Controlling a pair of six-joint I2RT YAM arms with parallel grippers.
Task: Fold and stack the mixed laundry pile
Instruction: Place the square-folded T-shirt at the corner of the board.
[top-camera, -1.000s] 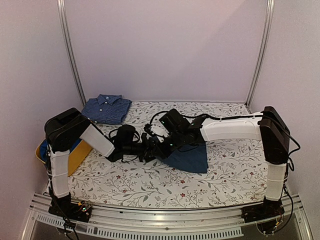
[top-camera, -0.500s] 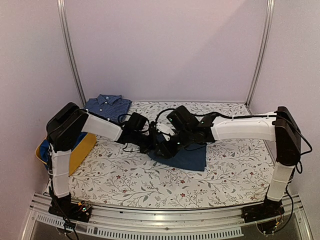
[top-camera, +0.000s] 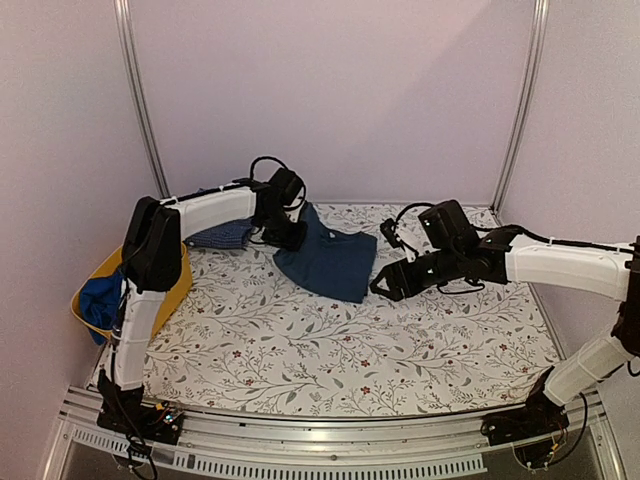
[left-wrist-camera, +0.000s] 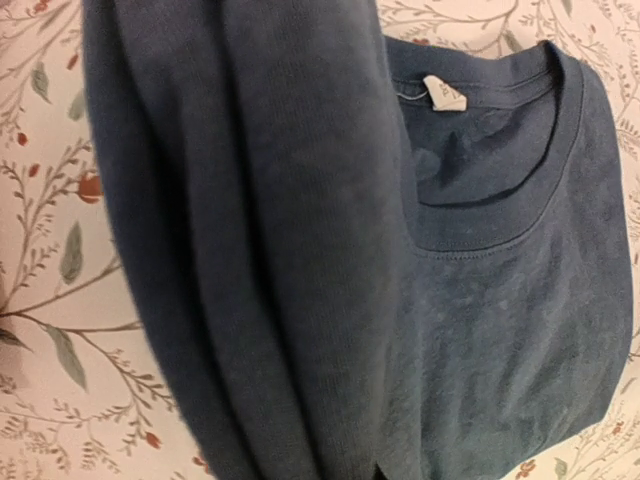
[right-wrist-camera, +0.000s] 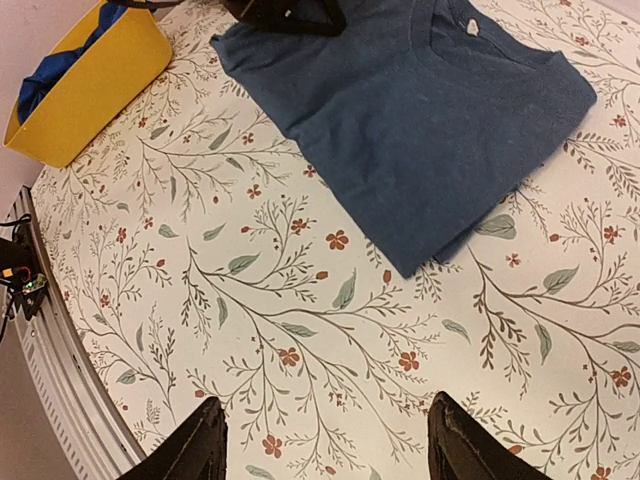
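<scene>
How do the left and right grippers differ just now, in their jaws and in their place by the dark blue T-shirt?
The left gripper is shut on a fold of the dark blue T-shirt at its left edge; the right gripper is open and holds nothing. The left touches the cloth; the right is apart from it, over the floral table on the shirt's right. Both are black two-finger grippers.
</scene>
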